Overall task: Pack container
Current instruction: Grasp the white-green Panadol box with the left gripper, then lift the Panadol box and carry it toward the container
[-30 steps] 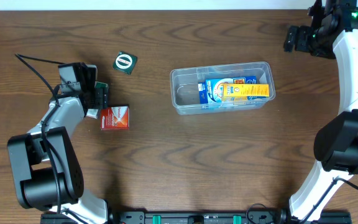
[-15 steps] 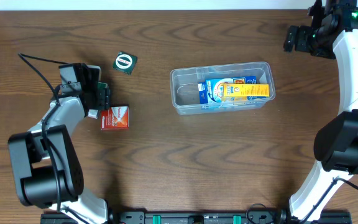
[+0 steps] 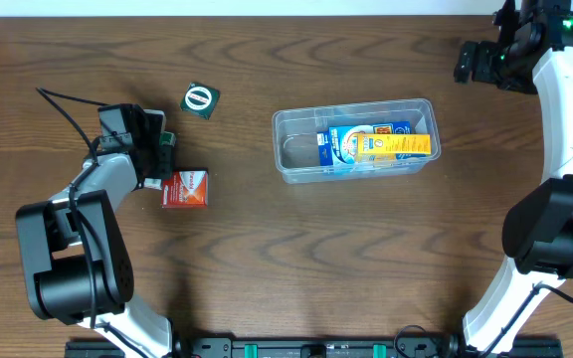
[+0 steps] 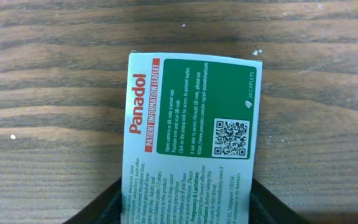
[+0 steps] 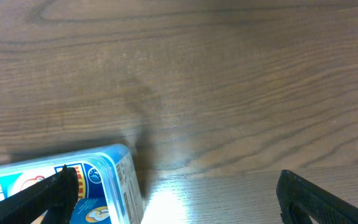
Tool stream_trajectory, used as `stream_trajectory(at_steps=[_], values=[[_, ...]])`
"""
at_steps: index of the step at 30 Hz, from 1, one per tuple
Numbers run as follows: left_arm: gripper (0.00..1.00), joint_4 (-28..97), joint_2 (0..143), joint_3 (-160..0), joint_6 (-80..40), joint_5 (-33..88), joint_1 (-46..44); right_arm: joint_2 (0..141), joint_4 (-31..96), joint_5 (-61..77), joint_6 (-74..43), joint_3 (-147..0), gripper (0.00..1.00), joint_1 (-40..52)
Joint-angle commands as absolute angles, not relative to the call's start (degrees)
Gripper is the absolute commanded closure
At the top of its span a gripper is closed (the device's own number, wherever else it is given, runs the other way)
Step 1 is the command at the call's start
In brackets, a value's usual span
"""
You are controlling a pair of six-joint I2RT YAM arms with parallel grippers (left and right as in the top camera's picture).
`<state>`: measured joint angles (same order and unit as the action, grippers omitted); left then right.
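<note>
My left hand (image 3: 159,165) is at the left of the wooden tabletop (image 3: 267,259), its two dark fingers (image 4: 101,208) flanking a small white-and-green cardboard Panadol box (image 4: 191,112). I cannot tell whether they are pressing on it or only lying alongside. My right hand (image 3: 473,62) hangs over the far right corner, fingers spread wide with nothing between them. The clear plastic rectangular container (image 3: 288,149), with rounded corners and a rolled rim, stands on the tabletop right of centre. It is well apart from the left hand, off to that hand's right, and nearer the right hand, though not touching it. Blue printed boxes and a yellow one lie inside, filling the right-hand part and leaving the left end bare. I judge the tub light, thin-walled and somewhat flexible, and slick on the wood, so a nudge could send it skating. If I had to shift it, I would pinch a long wall just under the rim, near a corner, where it should be stiffest.
</note>
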<state>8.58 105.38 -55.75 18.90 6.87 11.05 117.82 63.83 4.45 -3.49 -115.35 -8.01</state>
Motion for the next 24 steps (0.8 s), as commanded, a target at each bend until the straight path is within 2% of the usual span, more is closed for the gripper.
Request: stream_trajectory(at_steps=[1,15,24], values=[[0.51,8.8,105.5,-55.6,19.2,6.5,11.2,117.8,63.9,4.5,-4.2,-116.1,0.01,-7.9],[0.5,8.9,93.1,-55.7,16.4,6.5,9.8,117.8,63.9,4.5,-4.2,-116.1,0.01,-7.9],[0.5,8.9,82.4,-55.7,16.4,6.5,1.8,117.8,63.9,4.5,-4.2,-116.1,0.01,-7.9]])
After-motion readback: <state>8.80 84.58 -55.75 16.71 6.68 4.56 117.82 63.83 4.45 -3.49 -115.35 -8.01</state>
